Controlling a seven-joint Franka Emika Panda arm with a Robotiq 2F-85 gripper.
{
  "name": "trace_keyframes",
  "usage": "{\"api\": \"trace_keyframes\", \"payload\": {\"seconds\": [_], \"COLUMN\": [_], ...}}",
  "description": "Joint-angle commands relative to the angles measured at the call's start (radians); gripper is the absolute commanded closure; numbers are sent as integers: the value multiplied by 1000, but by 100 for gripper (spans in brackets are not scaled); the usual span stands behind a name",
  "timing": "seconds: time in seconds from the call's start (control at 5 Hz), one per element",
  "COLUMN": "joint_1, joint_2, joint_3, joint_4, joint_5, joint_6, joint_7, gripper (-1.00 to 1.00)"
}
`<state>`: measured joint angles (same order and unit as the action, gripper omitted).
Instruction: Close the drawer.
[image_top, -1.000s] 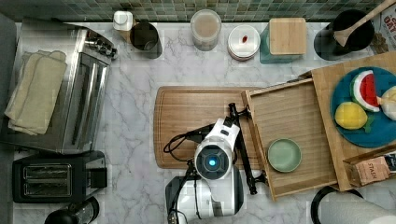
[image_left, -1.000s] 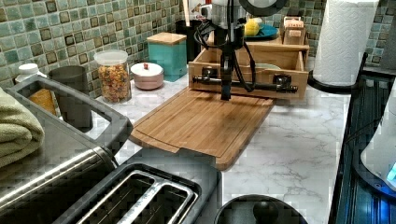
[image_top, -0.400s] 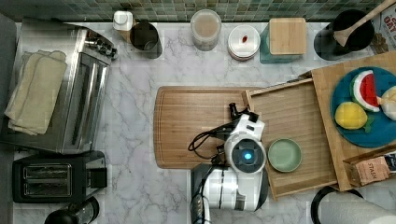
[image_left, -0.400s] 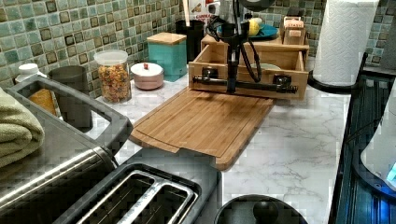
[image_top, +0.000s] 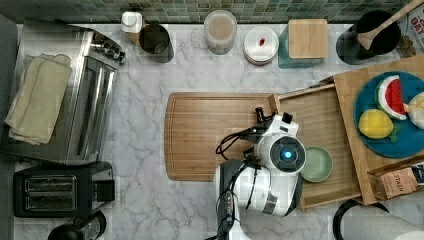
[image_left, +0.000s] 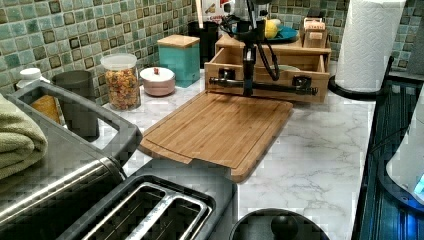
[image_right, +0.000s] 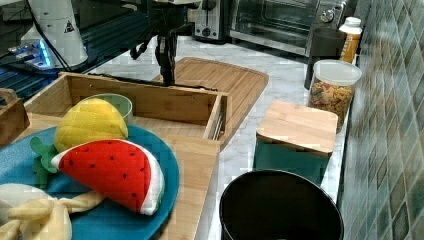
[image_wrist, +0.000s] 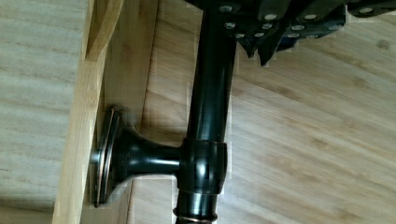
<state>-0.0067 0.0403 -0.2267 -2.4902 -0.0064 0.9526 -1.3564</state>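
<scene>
Standing pulled out from the wooden cabinet (image_top: 350, 82): wide shallow light-wood drawer (image_top: 320, 120), long black bar handle (image_left: 262, 86) facing the bamboo cutting board (image_top: 215, 135).
Black gripper (image_left: 248, 89) at the handle, fingers hanging beside the bar; clenched or released, cannot tell. Small green bowl (image_top: 317, 164) inside the drawer. Marble counter (image_top: 145, 100) beneath.

A: Light ok? 
B: Bright, even, from overhead; soft shadows under the cutting board (image_left: 220, 131). Slight glare on the marble worktop (image_left: 320, 150).
A: Sharpness? 
B: Blocky compression throughout. Left view's foreground toaster (image_left: 150, 210) soft; wrist view's handle (image_wrist: 205, 140) crisp w/ a sheen.
</scene>
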Motion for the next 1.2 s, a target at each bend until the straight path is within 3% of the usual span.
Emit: {"api": "trace_keyframes", "payload": {"seconds": [0.2, 0.6, 0.8, 1.0, 1.2], "joint_1": [-166, -232, -250, -222, -213], "joint_2": [124, 223, 228, 171, 171], "joint_3": [-142, -169, -173, -196, -204], "joint_4": [299, 473, 492, 423, 422], "joint_5": [41, 106, 90, 43, 47], "joint_6": [-22, -30, 10, 100, 100], "joint_7": [-216, -357, -321, -210, -213], "gripper": [100, 100, 100, 100, 100]}}
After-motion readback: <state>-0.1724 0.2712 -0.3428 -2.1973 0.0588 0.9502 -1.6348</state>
